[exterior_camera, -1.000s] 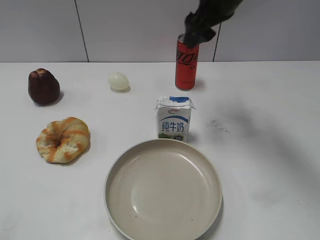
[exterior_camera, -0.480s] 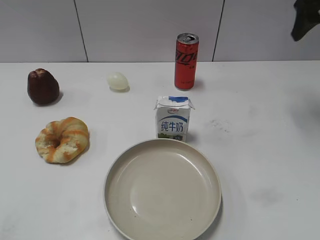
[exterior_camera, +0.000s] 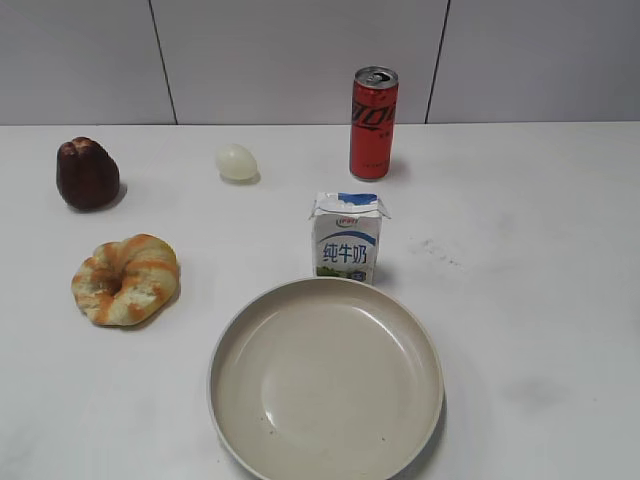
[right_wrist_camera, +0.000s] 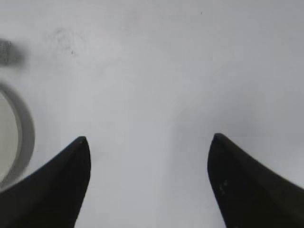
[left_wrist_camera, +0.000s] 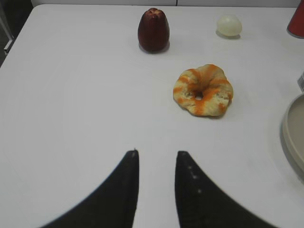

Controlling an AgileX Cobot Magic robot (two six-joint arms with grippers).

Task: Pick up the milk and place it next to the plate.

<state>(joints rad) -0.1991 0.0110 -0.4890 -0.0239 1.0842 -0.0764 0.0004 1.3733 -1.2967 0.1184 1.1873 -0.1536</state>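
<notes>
The milk [exterior_camera: 347, 237], a small white carton with a blue top and blue characters, stands upright right behind the far rim of the plate [exterior_camera: 230, 345], a large round beige dish at the front middle. Neither arm shows in the exterior view. My left gripper [left_wrist_camera: 156, 154] is open and empty over bare table at the left; the plate's rim [left_wrist_camera: 289, 137] and an edge of the milk [left_wrist_camera: 300, 81] show at that view's right border. My right gripper [right_wrist_camera: 148, 138] is wide open and empty over bare table, with the plate's rim [right_wrist_camera: 26, 133] at the left.
A red can [exterior_camera: 373, 122] stands behind the milk. A pale egg [exterior_camera: 237, 162], a dark red fruit [exterior_camera: 87, 174] and an orange-striped ring bread [exterior_camera: 126, 279] lie to the left. They also show in the left wrist view: egg [left_wrist_camera: 229, 25], fruit [left_wrist_camera: 153, 29], bread [left_wrist_camera: 203, 90].
The right arm, which was at the red can a second ago, has moved away to the right and out of the exterior view. The objects have not moved.
</notes>
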